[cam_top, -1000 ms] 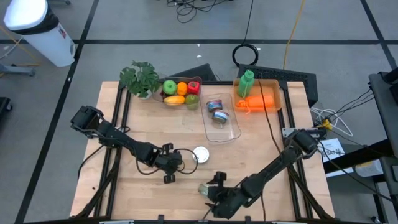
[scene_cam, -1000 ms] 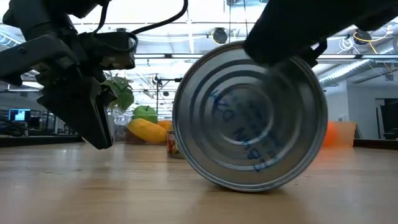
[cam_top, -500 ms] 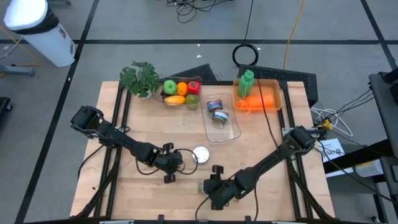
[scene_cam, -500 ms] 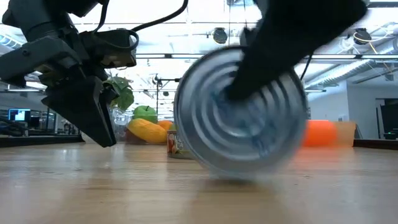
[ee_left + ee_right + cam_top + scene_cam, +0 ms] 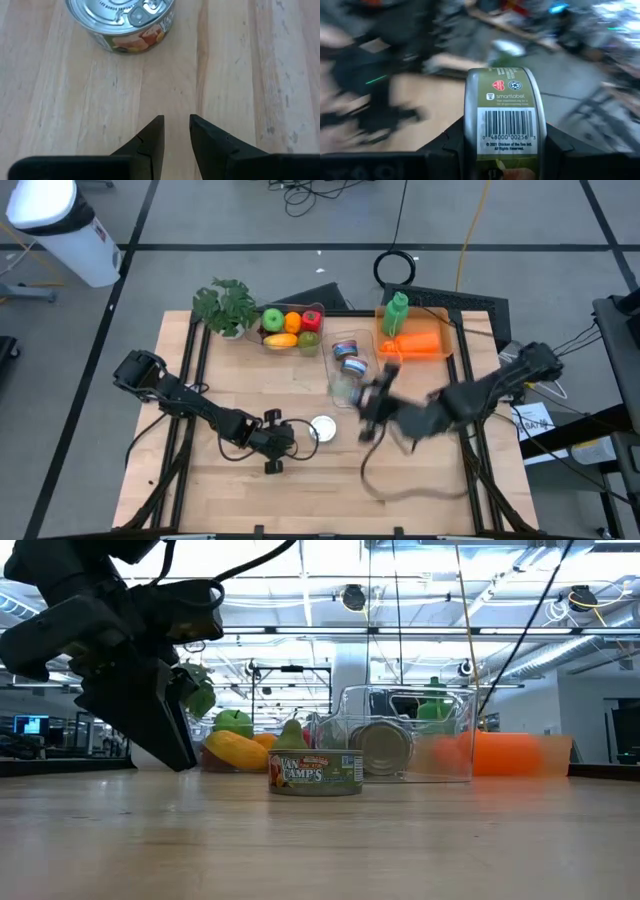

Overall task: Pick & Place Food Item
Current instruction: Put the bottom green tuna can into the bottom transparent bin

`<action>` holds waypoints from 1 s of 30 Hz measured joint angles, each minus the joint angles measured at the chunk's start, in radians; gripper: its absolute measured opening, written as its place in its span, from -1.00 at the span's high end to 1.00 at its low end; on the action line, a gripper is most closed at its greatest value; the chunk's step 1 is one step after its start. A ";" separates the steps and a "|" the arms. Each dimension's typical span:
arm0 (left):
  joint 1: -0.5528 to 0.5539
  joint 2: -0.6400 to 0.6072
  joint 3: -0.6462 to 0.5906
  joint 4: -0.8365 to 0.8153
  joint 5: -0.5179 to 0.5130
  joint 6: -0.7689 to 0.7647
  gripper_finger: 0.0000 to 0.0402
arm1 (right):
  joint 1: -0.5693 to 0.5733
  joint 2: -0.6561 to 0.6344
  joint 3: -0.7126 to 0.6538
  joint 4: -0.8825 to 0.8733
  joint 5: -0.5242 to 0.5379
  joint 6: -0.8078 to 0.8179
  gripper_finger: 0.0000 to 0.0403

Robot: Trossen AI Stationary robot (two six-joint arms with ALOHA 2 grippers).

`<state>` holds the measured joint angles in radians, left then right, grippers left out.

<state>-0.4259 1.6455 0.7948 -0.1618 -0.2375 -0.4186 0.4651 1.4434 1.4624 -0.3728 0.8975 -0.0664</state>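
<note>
A tuna can with a green label and barcode (image 5: 505, 115) sits between the fingers of my right gripper (image 5: 362, 398), which is blurred and hangs by the near end of the clear tray (image 5: 375, 380). The tray holds two cans (image 5: 348, 352). A Van Camp's can (image 5: 322, 428) (image 5: 315, 772) stands upright on its flat bottom on the wood. My left gripper (image 5: 176, 132) (image 5: 275, 445) stays just on the near left side of it, with a narrow gap between its fingers and nothing in them. My right gripper pinches the tuna can by its two flat ends (image 5: 468, 125), one finger (image 5: 452, 142) on each. The can's labelled round wall faces the wrist camera. No part of it shows resting on the table in the low view.
At the far edge stand a small plant (image 5: 228, 305), a bowl of fruit (image 5: 290, 328) and an orange tray (image 5: 420, 340) with a green bottle (image 5: 398, 312). A white bin (image 5: 60, 225) stands on the floor beyond the table's far left corner.
My right gripper has shut on the tuna can, which stood on its round edge near the table's near edge. It has carried the can up and fast toward the far edge, to the clear tray. The can has left the low view.
</note>
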 joint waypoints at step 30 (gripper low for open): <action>0.034 0.000 0.000 0.045 0.000 0.044 0.49 | -0.564 -0.115 -0.760 0.517 -0.718 0.266 0.33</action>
<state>-0.3923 1.6455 0.7952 -0.1171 -0.2375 -0.3742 -0.0990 1.3280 0.7021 0.1447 0.1794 0.1996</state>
